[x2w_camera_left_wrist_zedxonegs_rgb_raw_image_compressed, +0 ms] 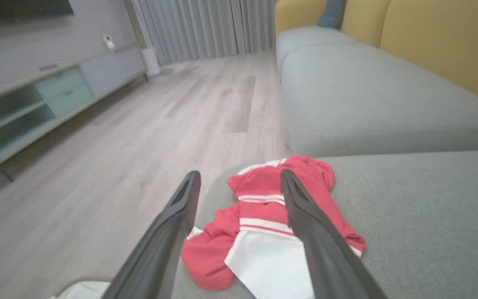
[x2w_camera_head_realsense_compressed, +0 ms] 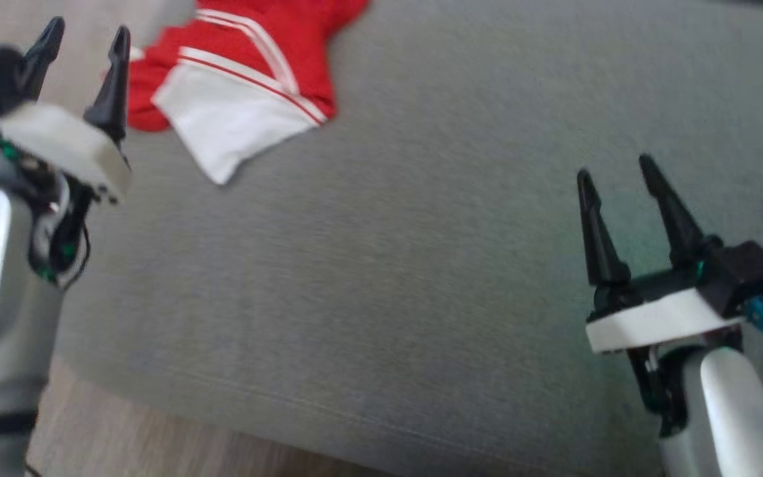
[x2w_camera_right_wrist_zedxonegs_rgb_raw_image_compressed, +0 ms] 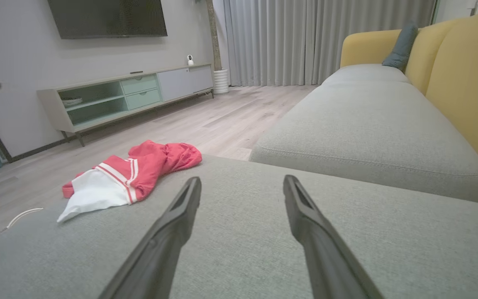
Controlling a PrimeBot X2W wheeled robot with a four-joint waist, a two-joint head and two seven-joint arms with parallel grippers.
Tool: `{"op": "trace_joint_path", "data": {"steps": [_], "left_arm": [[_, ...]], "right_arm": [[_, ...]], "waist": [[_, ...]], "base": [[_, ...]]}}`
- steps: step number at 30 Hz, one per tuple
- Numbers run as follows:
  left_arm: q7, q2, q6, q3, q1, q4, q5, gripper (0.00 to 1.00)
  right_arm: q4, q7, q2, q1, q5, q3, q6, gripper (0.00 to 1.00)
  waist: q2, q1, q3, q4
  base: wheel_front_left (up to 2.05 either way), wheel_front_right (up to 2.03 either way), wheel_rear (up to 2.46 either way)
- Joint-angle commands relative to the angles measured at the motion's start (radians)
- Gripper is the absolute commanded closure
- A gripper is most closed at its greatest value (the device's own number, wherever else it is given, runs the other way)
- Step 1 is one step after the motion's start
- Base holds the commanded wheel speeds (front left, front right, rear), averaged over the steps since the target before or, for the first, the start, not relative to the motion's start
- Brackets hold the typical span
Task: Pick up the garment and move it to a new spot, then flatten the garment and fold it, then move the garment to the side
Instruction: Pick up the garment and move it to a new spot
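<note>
the red and white garment (x2w_camera_head_realsense_compressed: 242,79) lies in a loose heap on the grey sofa (x2w_camera_head_realsense_compressed: 421,278). in the head view it is up at 11 o'clock, close to the sofa's edge. its white part points toward 6 o'clock, and the red part with white stripes sits behind it. nothing holds it.

the left gripper (x2w_camera_head_realsense_compressed: 89,30) is at 10 o'clock in the head view, just beside the garment. its two fingers (x2w_camera_head_realsense_compressed: 113,73) are spread wide and hold nothing. in the left wrist view the garment lies past the fingers at 6 o'clock, and one finger hides a bit of it. i cannot tell if they touch it.

the right gripper (x2w_camera_head_realsense_compressed: 614,167) is at 4 o'clock in the head view, well apart from the garment, over bare sofa. it is spread wide too and holds nothing. in the right wrist view the garment is at 9 o'clock.

the wood floor (x2w_camera_head_realsense_compressed: 156,444) shows at 7 o'clock in the head view. in the right wrist view a tv (x2w_camera_right_wrist_zedxonegs_rgb_raw_image_compressed: 106,16) hangs at 11 o'clock with a long shelf (x2w_camera_right_wrist_zedxonegs_rgb_raw_image_compressed: 118,95) under it. grey curtains (x2w_camera_right_wrist_zedxonegs_rgb_raw_image_compressed: 305,41) hang at 12 o'clock.
</note>
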Motion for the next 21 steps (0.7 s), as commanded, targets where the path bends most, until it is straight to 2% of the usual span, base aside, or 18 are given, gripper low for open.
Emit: {"op": "trace_joint_path", "data": {"steps": [1,7,10,21], "left_arm": [[0.028,0.051,-0.018,0.033,-0.079,0.024,-0.017,0.00],[0.143,0.055,-0.086,0.006,-0.217,0.269,-0.068,0.00],[0.183,0.050,-0.106,-0.017,-0.242,0.335,-0.095,0.00],[0.252,0.073,-0.119,-0.045,-0.286,0.501,-0.140,0.00]], "right_arm": [[-0.051,0.006,-0.004,-0.047,-0.011,0.027,-0.001,0.00],[-0.082,0.010,-0.004,-0.069,-0.024,0.030,-0.001,0.00],[-0.088,0.007,-0.004,-0.073,-0.027,0.030,-0.001,0.00],[-0.089,-0.009,-0.004,-0.096,-0.021,0.039,-0.001,0.00]], "waist": [[0.0000,-0.0002,0.110,-0.104],[0.0000,-0.0002,0.199,-0.178],[0.0000,-0.0002,0.222,-0.192],[0.0000,-0.0002,0.252,-0.221]], "base": [[0.00,0.00,0.00],[0.00,0.00,0.00],[0.00,0.00,0.00],[0.00,0.00,0.00]]}}
